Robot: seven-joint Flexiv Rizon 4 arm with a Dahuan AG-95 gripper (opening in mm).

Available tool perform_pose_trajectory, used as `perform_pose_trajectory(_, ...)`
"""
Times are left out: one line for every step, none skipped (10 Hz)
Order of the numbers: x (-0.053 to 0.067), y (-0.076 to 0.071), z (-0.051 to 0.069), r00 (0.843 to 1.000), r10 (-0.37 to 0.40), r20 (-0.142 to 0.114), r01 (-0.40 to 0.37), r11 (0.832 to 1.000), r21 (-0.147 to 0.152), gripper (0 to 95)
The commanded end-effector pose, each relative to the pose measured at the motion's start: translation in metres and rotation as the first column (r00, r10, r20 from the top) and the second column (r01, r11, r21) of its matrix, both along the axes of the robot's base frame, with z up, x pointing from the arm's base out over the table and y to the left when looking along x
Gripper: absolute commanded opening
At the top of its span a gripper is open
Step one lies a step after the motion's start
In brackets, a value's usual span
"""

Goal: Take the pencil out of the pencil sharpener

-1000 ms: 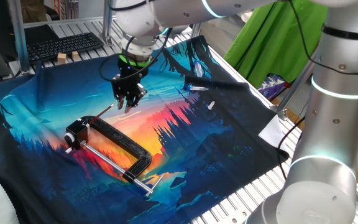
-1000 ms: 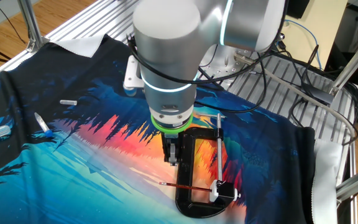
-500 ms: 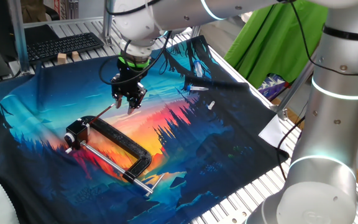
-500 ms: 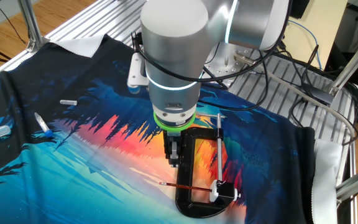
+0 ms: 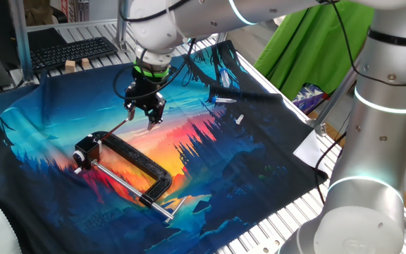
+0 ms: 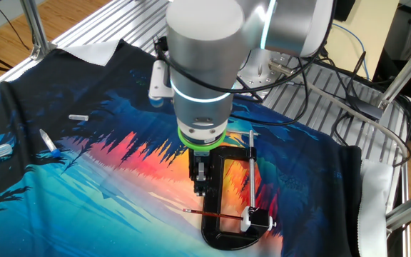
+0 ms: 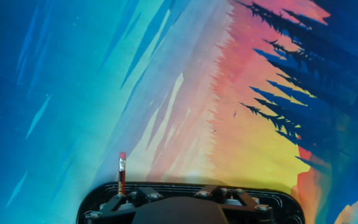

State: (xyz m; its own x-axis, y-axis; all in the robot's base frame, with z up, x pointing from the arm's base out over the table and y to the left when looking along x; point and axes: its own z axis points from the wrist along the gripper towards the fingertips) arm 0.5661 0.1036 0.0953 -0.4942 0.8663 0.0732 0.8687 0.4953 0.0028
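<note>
The pencil (image 5: pixel 118 127) is a thin reddish-brown stick sticking out above the colourful cloth. One end is in the small black pencil sharpener (image 5: pixel 84 150), which sits at the end of the large black C-clamp (image 5: pixel 138 164). In the other fixed view the pencil (image 6: pixel 212 213) runs left from the sharpener (image 6: pixel 261 220). My gripper (image 5: pixel 144 116) hangs above the cloth just past the pencil's free end, with its fingers apart and empty. In the hand view only the pencil's pink-tipped end (image 7: pixel 122 169) shows above the gripper body; the fingertips are out of frame.
The clamp's silver rod (image 5: pixel 122 185) runs along its near side. Small white and blue items (image 6: pixel 48 143) lie on the cloth's far part. A keyboard (image 5: pixel 69 51) and wooden blocks stand beyond the cloth. Cables (image 6: pixel 320 86) cross the metal table.
The gripper has stayed in about the same place. Its fingers look wider apart. Pencil, sharpener and clamp have not moved.
</note>
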Motion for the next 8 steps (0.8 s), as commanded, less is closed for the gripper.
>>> perform_pose_trajectory(0.0008, 0.0001, -0.0001, 1.0, 0.029, -0.003, -0.029, 1.0, 0.013, 57.0)
perform_pose_trajectory(0.0008, 0.0001, -0.0001, 0.998, 0.056, 0.001, -0.056, 0.998, 0.018, 57.0)
perform_pose_trajectory(0.0008, 0.0001, -0.0001, 0.997, 0.073, 0.003, -0.073, 0.997, 0.024, 57.0)
perform_pose_trajectory(0.0008, 0.0001, -0.0001, 0.997, 0.081, 0.003, -0.081, 0.996, 0.031, 57.0)
perform_pose_trajectory(0.0008, 0.0001, -0.0001, 0.996, 0.085, 0.004, -0.085, 0.996, 0.034, 57.0)
perform_pose_trajectory(0.0008, 0.0001, -0.0001, 0.996, 0.094, 0.005, -0.094, 0.995, 0.031, 57.0)
perform_pose_trajectory(0.0008, 0.0001, -0.0001, 0.996, 0.092, 0.008, -0.093, 0.995, 0.037, 57.0)
perform_pose_trajectory(0.0008, 0.0001, -0.0001, 0.996, 0.083, 0.014, -0.083, 0.995, 0.047, 38.0)
